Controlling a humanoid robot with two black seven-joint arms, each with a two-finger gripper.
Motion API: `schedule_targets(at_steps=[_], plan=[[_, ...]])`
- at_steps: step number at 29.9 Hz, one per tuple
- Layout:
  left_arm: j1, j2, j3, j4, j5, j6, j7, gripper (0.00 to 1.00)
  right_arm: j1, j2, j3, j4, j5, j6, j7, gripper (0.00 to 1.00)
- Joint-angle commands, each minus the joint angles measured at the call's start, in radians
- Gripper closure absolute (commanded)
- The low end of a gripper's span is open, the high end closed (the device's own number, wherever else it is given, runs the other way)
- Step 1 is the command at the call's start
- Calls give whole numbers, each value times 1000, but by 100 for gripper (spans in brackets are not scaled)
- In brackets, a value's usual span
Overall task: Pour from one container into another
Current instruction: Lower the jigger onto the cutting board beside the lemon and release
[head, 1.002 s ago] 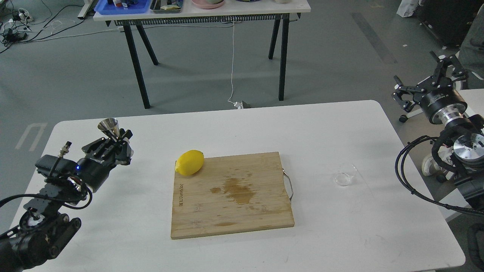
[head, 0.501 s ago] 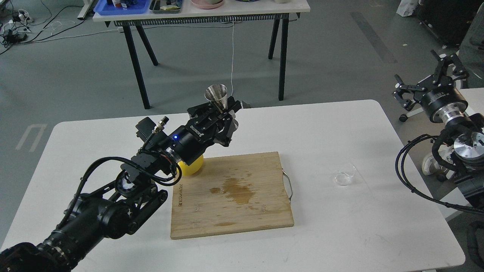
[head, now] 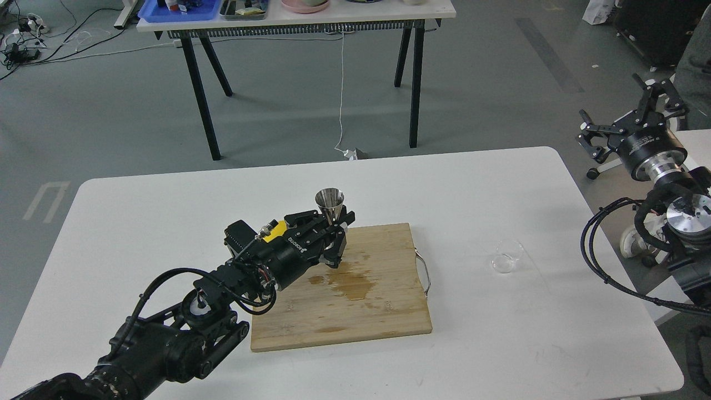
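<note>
My left gripper [head: 333,233] is shut on the shiny steel jigger [head: 330,203], held upright with its mouth up, above the far left part of the wooden cutting board [head: 383,311]. The small clear glass cup [head: 506,256] stands on the white table [head: 500,344] to the right of the board, untouched. My right gripper [head: 627,114] is open, raised beyond the table's right edge, far from the cup. The yellow lemon [head: 274,232] is nearly all hidden behind my left arm.
A wet brown stain [head: 350,280] marks the middle of the board, whose metal handle [head: 425,272] faces the cup. A second table [head: 294,16] with trays stands far behind. Cables of my right arm [head: 616,278] hang by the table's right edge.
My left arm swept the jigger from the table's left side to the right, then lowered it over the board's far left. The lemon became hidden. The right arm barely moved.
</note>
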Motion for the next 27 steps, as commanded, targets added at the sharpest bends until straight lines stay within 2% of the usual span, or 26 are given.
schedule_targets(at_steps=[1,8,10,12,16,27], plan=[[33,0,21,4,0,0,0,91,0,0,0,0,0,0,-1,2],[43,0,39,11,0,0,0,89,-1,-2,0,0,0,0,1,2],[45,0,41,11,0,0,0,86,-1,-2,0,1,0,0,1,2],[47,0,42,11,0,0,0,79,-3,-2,0,1,0,0,1,2],[47,0,56,11,0,0,0,74,-4,-2,0,4,0,0,-1,2],[47,0,59,17,0,0,0,71,-7,-2,0,4,0,0,1,2]])
